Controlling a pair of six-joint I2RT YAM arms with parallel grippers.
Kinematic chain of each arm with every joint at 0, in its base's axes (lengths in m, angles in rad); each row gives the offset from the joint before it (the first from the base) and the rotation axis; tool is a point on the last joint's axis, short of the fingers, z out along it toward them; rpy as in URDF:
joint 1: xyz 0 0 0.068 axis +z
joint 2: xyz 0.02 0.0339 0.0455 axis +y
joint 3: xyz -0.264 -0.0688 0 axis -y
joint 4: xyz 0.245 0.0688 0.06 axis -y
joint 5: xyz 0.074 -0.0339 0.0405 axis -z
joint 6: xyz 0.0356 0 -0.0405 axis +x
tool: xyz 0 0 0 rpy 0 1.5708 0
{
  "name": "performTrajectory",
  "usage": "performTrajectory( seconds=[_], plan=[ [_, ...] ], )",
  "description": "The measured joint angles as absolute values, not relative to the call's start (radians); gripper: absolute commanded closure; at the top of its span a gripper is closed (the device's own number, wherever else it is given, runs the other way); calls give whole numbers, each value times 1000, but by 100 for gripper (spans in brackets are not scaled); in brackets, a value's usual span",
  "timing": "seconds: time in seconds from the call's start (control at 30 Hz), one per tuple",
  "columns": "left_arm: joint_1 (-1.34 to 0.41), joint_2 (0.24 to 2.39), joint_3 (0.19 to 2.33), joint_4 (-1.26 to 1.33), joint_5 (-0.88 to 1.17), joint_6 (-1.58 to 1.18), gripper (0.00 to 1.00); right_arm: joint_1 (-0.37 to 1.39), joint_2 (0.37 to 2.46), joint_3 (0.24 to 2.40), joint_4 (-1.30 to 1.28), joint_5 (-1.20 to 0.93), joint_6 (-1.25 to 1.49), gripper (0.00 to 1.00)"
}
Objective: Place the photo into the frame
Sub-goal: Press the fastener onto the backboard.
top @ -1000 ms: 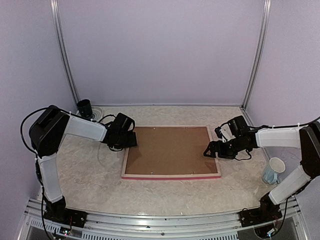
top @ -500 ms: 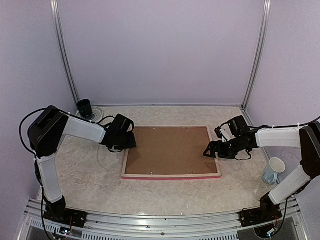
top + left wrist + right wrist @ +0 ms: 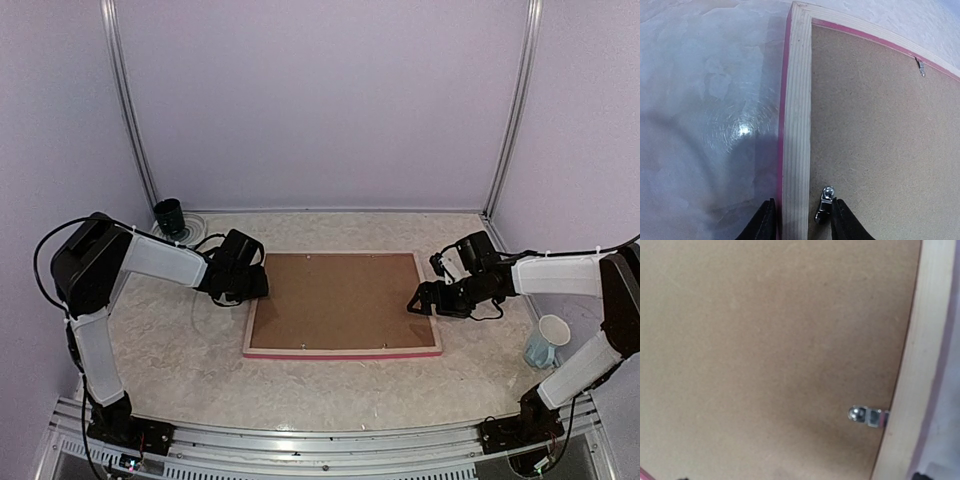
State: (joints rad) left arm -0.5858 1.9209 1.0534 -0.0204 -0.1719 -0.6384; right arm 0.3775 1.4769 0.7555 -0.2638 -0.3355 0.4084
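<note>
Pale speckled table (image 3: 170, 350), frame (image 3: 340, 349) face down, brown backing board (image 3: 340, 300)

Brown backing board (image 3: 765, 340) fills view — small metal clip (image 3: 867, 416) at pale wood frame (image 3: 910, 365) rail, seemingly lying over board.

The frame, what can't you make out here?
- The photo: in no view; the frame lies face down, and the backing board would cover it.
- Right gripper: fingers cut off by the right wrist view's bottom edge; too small from above.
- Left gripper: contact with the frame's rail cut off by left wrist view's bottom edge.
</note>
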Motion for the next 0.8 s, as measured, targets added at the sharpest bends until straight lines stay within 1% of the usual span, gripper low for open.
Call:
performTrajectory(
  seconds=[0.13,0.23,0.4,0.7,0.8],
  plan=[
    [-582,1916,1048,-18,-165,-639,66,377,1473,756,-264,-336,409,4],
    [-578,1911,1042,-18,-163,-638,70,377,1473,756,-264,-336,409,4],
    [-571,1908,1035,-9,-152,-639,70,377,1473,756,-264,-336,409,4],
    [-555,1908,1031,6,-131,-644,81,377,1468,754,-264,-336,409,4],
    [-554,1908,1031,8,-131,-642,87,377,1464,754,-264,-336,409,4]
  ],
)
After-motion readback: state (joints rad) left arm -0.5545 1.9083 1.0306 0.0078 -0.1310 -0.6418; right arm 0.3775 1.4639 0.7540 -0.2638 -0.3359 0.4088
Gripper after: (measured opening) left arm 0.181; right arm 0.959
